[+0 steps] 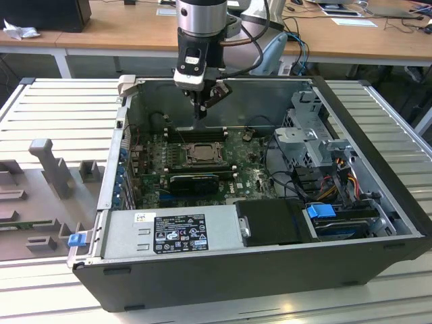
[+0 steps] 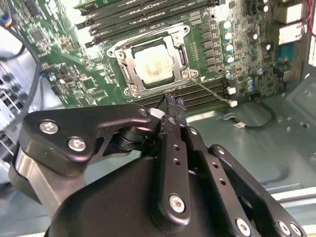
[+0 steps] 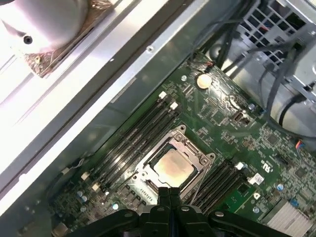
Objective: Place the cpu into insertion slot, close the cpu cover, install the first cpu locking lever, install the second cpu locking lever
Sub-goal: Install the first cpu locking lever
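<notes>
The cpu (image 2: 153, 64) (image 3: 173, 165) lies flat in the insertion slot (image 1: 200, 154) on the green motherboard, its pale face showing through the window of the cpu cover (image 2: 181, 47) (image 3: 196, 154). The cover's grey frame lies down over the chip. A thin wire lever (image 2: 143, 39) runs along one edge of the frame; whether it is latched I cannot tell. My gripper (image 1: 200, 115) (image 2: 174, 102) (image 3: 169, 191) hangs above the motherboard just beyond the socket's far edge, fingers pressed together with nothing between them, touching nothing.
Long black memory slots (image 3: 133, 140) flank the socket on both sides. A long black card (image 1: 196, 181) lies in front of it. The open case's walls (image 1: 223, 94), a power supply (image 1: 172, 229), a drive cage (image 1: 314, 138) and loose cables (image 1: 283, 172) surround the board.
</notes>
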Robot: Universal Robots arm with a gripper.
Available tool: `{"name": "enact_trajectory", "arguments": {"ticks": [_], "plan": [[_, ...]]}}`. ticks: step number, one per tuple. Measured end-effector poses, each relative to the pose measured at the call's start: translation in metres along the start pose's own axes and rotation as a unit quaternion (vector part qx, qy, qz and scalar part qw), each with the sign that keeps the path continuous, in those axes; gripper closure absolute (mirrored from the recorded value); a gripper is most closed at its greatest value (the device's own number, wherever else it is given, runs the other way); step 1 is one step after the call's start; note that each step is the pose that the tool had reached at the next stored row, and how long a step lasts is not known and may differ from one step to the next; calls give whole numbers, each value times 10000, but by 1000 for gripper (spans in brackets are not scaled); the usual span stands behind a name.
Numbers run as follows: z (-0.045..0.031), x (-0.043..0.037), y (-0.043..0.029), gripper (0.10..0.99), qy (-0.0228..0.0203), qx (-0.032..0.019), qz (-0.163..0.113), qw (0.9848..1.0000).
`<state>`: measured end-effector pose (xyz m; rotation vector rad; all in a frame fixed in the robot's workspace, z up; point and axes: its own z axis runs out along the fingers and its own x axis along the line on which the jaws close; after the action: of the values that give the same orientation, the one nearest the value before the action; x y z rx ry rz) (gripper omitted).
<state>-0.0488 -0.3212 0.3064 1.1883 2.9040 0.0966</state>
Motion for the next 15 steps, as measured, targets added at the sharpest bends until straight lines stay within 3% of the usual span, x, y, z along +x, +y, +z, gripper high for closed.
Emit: {"name": "enact_trajectory", "arguments": {"ticks": [3, 8, 11, 12, 13, 15], "plan": [[2, 0, 0, 980, 19, 7, -332, 9994], [3, 0, 0, 980, 49, 18, -840, 9965], [5, 0, 0, 980, 66, 24, -1146, 9934], [15, 0, -1, 980, 72, 28, -1269, 9919], [17, 0, -1, 980, 83, 34, -1456, 9893], [18, 0, -1, 980, 92, 37, -1618, 9868]]}}
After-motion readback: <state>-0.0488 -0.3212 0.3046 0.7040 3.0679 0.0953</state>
